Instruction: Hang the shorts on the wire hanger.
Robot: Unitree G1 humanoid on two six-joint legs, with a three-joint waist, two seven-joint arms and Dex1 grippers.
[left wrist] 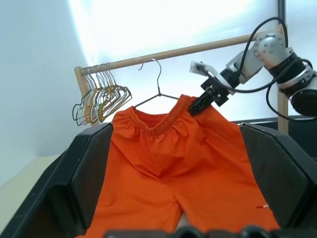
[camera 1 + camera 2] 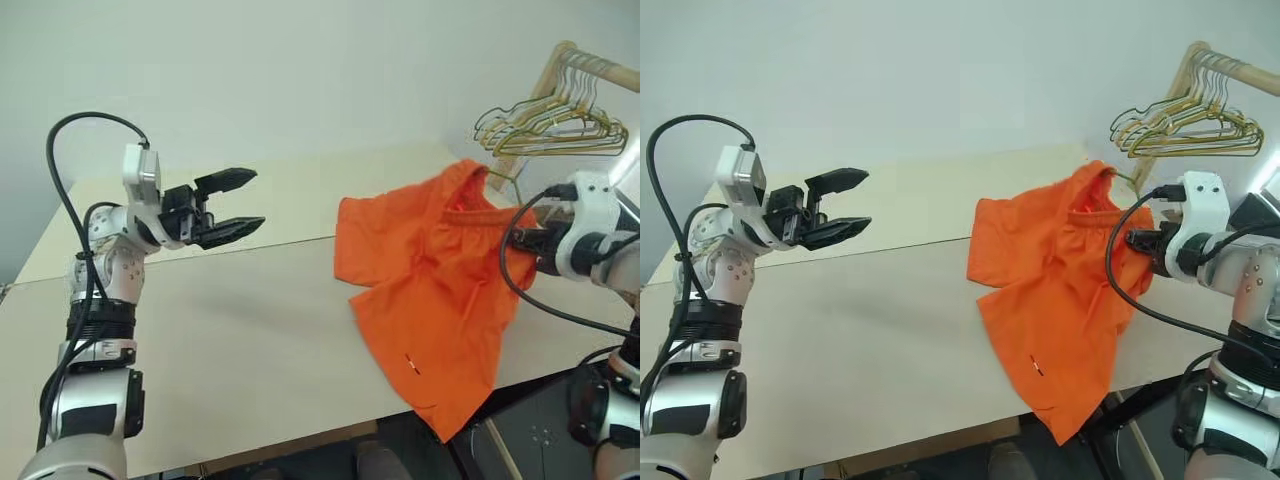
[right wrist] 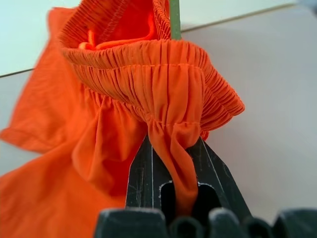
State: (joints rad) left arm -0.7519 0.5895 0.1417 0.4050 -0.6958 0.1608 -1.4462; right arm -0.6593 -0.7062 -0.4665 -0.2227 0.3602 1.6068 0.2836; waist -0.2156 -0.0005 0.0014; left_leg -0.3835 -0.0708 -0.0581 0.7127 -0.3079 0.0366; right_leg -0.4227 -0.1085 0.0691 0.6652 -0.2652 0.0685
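Shorts (image 2: pixel 430 280) pinched at waistband by right gripper (image 3: pixel 173 163), hanger (image 1: pixel 156 91) threaded above it; left gripper (image 2: pixel 235 205) spread empty.

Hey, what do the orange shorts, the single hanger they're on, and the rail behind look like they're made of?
The shorts look like thin, matte woven or knit cloth: they drape in soft folds, with a gathered elastic waistband. The wire hanger seems thin green-coated metal wire, judging by its slim bent hook. The rail looks like pale unfinished wood, probably a dowel.
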